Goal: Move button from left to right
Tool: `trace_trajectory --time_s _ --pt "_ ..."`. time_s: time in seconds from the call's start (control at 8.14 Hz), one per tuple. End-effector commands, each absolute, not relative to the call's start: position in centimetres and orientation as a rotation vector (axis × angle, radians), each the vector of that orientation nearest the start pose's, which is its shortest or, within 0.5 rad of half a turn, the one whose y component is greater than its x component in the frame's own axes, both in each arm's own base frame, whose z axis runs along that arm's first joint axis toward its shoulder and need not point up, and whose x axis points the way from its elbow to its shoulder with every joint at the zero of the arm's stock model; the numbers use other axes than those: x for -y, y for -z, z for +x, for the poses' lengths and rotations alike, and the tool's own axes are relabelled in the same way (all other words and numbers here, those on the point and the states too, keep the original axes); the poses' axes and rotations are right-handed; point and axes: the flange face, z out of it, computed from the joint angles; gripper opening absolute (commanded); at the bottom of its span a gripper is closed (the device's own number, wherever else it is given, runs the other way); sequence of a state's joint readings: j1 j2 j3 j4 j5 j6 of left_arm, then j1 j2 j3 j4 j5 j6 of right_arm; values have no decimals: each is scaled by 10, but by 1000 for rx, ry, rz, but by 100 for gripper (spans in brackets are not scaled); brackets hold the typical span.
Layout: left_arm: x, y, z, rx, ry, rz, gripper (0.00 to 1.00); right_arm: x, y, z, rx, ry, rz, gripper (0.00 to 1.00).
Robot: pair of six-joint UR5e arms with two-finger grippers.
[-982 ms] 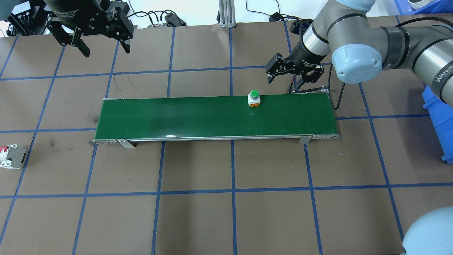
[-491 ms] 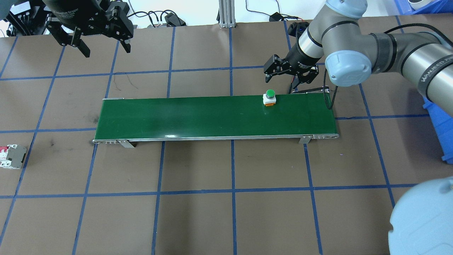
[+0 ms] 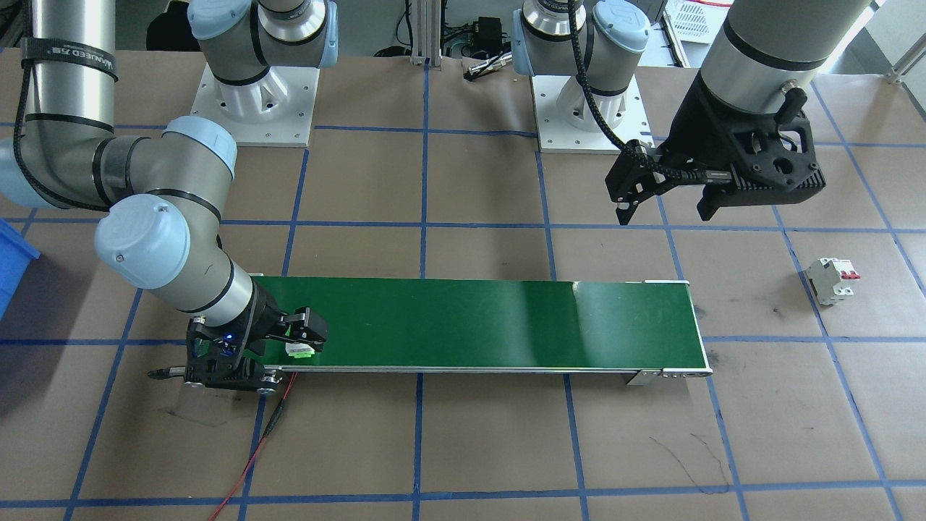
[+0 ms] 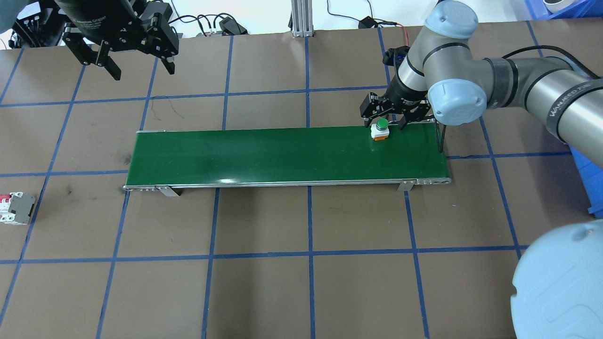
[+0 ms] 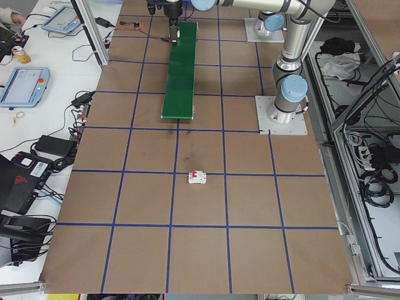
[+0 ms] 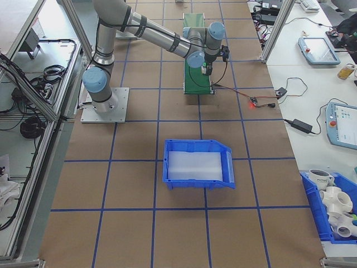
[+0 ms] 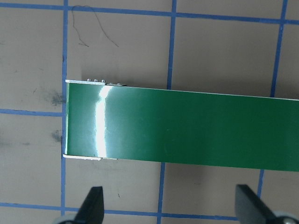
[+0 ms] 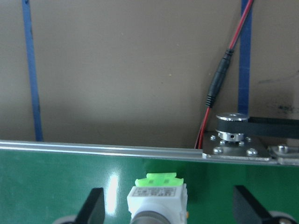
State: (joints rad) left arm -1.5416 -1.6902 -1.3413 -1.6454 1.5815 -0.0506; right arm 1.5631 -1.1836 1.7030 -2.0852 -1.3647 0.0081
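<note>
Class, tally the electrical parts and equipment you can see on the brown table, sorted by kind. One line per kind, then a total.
Small push button with round green cap on white base: 1
White circuit breaker with red switches: 1
Long green conveyor belt: 1
Blue plastic bin: 1
Total: 4

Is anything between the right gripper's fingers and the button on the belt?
Nothing visible. The right gripper is open, a finger on either side of the button on the conveyor belt, gaps clear.
</note>
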Motion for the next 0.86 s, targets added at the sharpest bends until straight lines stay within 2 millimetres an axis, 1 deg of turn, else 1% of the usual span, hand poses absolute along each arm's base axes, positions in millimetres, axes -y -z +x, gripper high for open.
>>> trace_trajectory --time_s 0.0,0.12,0.25,0.37,0.49,0.61,0.74 --pt "541 -539 -116 -3125 82 -125 100 593 -257 143 -2997 -61 -53 37" --pt "538 -541 -115 -3131 84 -130 100 593 -261 136 -3052 -74 -92 21" --pt "539 -538 -115 -3131 77 -128 100 595 -274 132 -3090 -36 -169 10" --pt "540 -534 -116 -3131 58 -125 100 602 -291 121 -3183 5 -219 9" --pt "532 -543 -116 -3125 77 -123 100 614 -321 111 -3252 89 -281 6" --pt "530 -541 -116 -3123 60 -127 100 620 -338 93 -3263 119 -425 6" --pt "526 -538 -116 -3128 53 -132 100 622 -349 54 -3298 100 -599 6"
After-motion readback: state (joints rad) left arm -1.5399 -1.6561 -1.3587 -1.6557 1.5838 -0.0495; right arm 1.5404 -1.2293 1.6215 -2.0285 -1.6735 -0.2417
